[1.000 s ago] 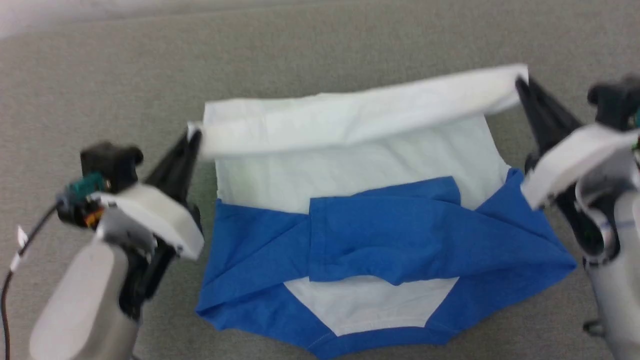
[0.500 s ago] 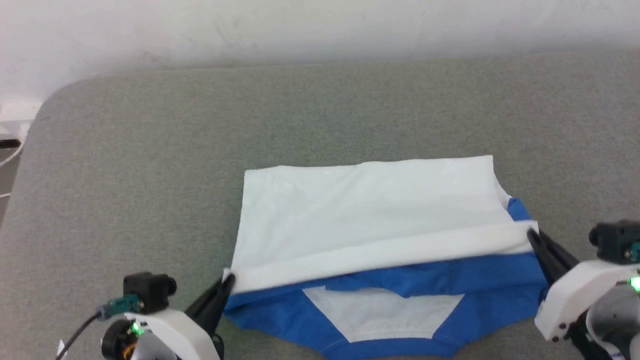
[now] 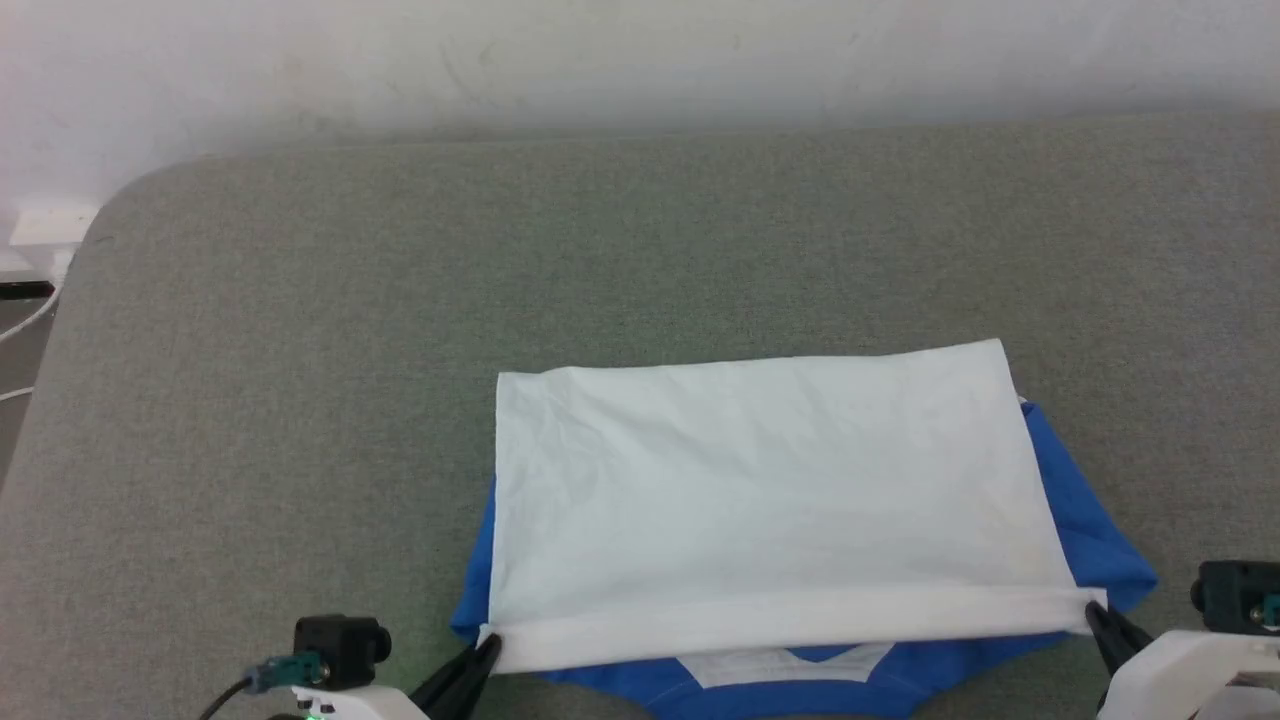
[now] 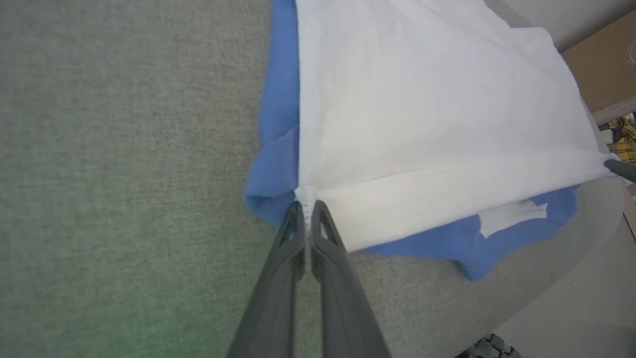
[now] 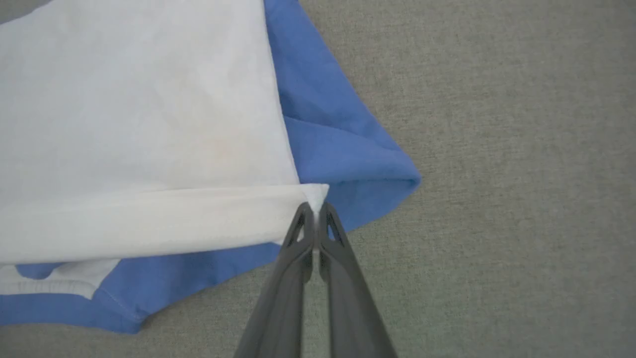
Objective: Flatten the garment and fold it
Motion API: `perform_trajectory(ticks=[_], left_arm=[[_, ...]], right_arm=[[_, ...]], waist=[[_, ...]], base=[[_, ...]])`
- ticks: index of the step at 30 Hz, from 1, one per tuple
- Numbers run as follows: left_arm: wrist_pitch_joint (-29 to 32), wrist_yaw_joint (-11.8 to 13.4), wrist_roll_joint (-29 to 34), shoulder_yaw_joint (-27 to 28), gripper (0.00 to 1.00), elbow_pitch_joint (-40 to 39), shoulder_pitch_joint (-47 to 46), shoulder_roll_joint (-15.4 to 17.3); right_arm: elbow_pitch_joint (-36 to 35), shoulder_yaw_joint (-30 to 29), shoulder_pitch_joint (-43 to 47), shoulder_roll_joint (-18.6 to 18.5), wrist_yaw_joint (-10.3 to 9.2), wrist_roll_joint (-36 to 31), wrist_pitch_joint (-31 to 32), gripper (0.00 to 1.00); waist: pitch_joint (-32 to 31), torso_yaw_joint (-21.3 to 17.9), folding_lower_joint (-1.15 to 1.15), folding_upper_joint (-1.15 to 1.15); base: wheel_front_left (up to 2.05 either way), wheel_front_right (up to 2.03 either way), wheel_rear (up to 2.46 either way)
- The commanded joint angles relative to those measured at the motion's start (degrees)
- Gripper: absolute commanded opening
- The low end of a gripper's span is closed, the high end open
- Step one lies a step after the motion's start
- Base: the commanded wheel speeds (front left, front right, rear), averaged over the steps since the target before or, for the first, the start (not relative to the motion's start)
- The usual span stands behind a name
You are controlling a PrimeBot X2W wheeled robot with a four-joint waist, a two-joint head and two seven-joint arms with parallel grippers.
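Grey fabric surface | garment lies at its near edge, white body doubled over blue shoulders | left gripper, right gripper: jaws clamped on hem corners | step: fold in half | next: likely lay hem flat, then release

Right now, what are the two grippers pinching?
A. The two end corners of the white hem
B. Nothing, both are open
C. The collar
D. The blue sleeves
A: the left gripper and the right gripper are each shut on one end corner of the white hem of the shirt, and the hem runs stretched between them above the blue part.
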Motion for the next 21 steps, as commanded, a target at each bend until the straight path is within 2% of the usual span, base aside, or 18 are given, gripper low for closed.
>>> perform_trajectory(ticks=[1, 5, 6, 7, 8, 16, 21], left_arm=[[-0.2, -0.3, 0.3, -0.2, 0.0, 0.8, 0.7, -0.2], [-0.2, -0.6, 0.6, -1.2, 0.0, 2.9, 0.7, -0.7], [-0.1, -0.5, 0.8, -1.5, 0.01, 3.6, 0.7, -0.7], [0.0, -0.3, 1.0, -1.7, 0.5, 4.2, 0.7, -0.7], [0.0, -0.2, 1.2, -1.9, 1.0, 4.6, 0.7, -0.8], [-3.7, 1.3, 2.5, -1.0, 1.0, 4.3, 1.2, -0.8], [-10.8, 2.8, 4.6, 1.2, 1.0, 0.9, 0.0, -1.4]], right_arm=[[0.3, -0.7, 0.8, 0.1, -0.13, -0.6, 0.4, 0.0], [1.6, -0.6, 1.4, 0.7, -0.13, -1.0, 1.0, 0.0], [2.2, -0.3, 1.5, 0.7, -0.13, -1.2, 1.1, 0.29], [2.8, 0.0, 1.7, 0.8, -0.13, -1.3, 1.5, 0.98], [3.3, 0.1, 1.9, 0.8, -0.13, -1.2, 1.9, 1.0], [2.7, -0.8, 3.1, 0.9, -0.13, -0.1, 0.8, 1.0], [-0.2, -3.3, 2.0, 0.9, -0.13, 1.9, -3.7, 1.0]], waist=[[-0.1, 0.0, 0.0, 0.0], [-0.2, -0.1, 0.0, 0.0], [-0.4, -0.1, 0.0, 0.0], [-0.5, -0.1, 0.0, 0.0], [-0.7, -0.1, 0.0, 0.0], [-2.8, 0.5, 0.0, 0.0], [-4.1, 1.1, 0.0, 0.0]], base=[[0.0, 0.0, 0.0], [0.0, 0.0, 0.0], [0.0, 0.0, 0.0], [0.0, 0.0, 0.0], [0.0, 0.0, 0.0], [0.0, 0.0, 0.0], [0.0, 0.0, 0.0]])
